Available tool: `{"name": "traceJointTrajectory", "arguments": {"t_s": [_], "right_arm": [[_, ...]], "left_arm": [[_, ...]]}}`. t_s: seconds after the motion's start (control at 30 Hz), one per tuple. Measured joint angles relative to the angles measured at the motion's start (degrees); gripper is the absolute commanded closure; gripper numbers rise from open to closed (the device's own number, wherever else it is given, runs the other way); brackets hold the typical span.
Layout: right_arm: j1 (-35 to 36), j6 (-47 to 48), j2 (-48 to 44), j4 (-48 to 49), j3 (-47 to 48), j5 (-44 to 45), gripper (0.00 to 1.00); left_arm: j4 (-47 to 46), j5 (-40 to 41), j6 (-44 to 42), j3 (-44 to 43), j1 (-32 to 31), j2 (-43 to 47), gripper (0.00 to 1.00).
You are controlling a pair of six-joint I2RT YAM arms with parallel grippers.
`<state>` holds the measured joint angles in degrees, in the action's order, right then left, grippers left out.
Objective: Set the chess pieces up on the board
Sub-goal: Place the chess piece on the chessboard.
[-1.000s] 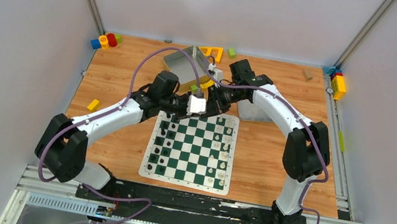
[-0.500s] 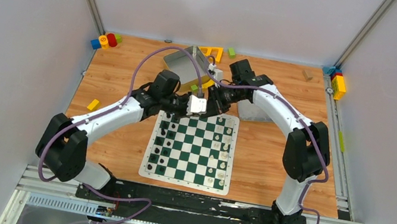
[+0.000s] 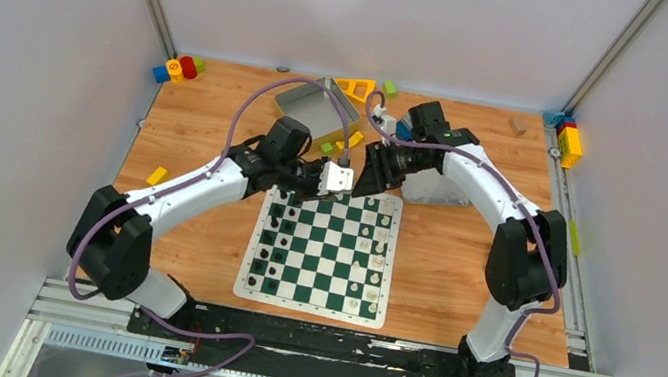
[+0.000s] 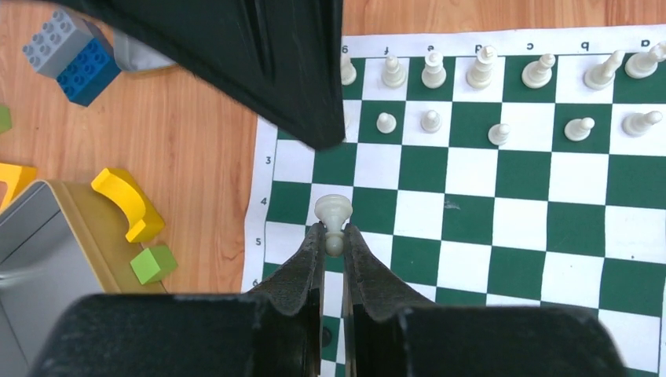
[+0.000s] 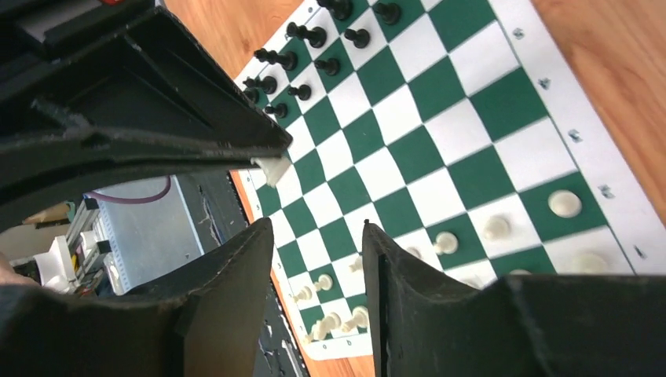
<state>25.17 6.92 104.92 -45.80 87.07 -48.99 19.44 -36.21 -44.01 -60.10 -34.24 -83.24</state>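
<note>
**A:** Where's the piece now?

**B:** The left gripper point(image 4: 333, 236) has its jaws clamped on the stem of a small cream-white plastic pawn point(image 4: 333, 210). It holds the pawn over the flat green-and-white checked board point(image 4: 257, 206), at lower centre in the left wrist view. The right gripper point(image 5: 316, 229) hangs close by with its jaws apart and nothing between them.

**A:** How should it set the pawn down?

**B:** I'd carry it to the other cream-white chessmen point(image 4: 431, 71) at the top of that frame and pick a free square in their pawn row. Then lower it upright onto the square's middle and only then let go. The right gripper's black finger covers the board's upper-left corner there, so I'd back it off first.

**A:** Any writing?

**B:** Only border marks: 3, 4, 5 and 6 down the left edge, and letters along the top, c and e among them. No brand shows.
</note>
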Motion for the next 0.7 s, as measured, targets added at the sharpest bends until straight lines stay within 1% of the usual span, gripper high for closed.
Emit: {"name": "traceJointTrajectory", "arguments": {"t_s": [0.23, 0.37, 0.5, 0.6, 0.7], "right_arm": [[-7.76, 1.38, -7.13, 0.44, -4.61, -0.02, 0.53], [-13.66, 2.64, -11.45, 0.83, -8.35, -0.04, 0.53], [-20.26, 3.50, -15.47, 2.49, -14.27, -0.55, 0.53], [-23.63, 3.76, -17.86, 2.97, -17.94, -0.57, 0.53], [-26.27, 3.96, -19.45, 3.23, -19.37, -0.66, 0.54]], "left_arm": [[6.14, 2.75, -0.70, -4.42, -2.47, -3.67, 1.00], [9.46, 5.31, -0.31, -7.21, -5.20, -7.45, 1.00], [12.46, 8.31, 0.48, -10.32, -8.15, -11.78, 1.00], [15.32, 10.99, 1.49, -13.79, -11.02, -15.37, 1.00], [18.38, 13.09, 2.43, -18.45, -13.94, -19.69, 1.00]]}}
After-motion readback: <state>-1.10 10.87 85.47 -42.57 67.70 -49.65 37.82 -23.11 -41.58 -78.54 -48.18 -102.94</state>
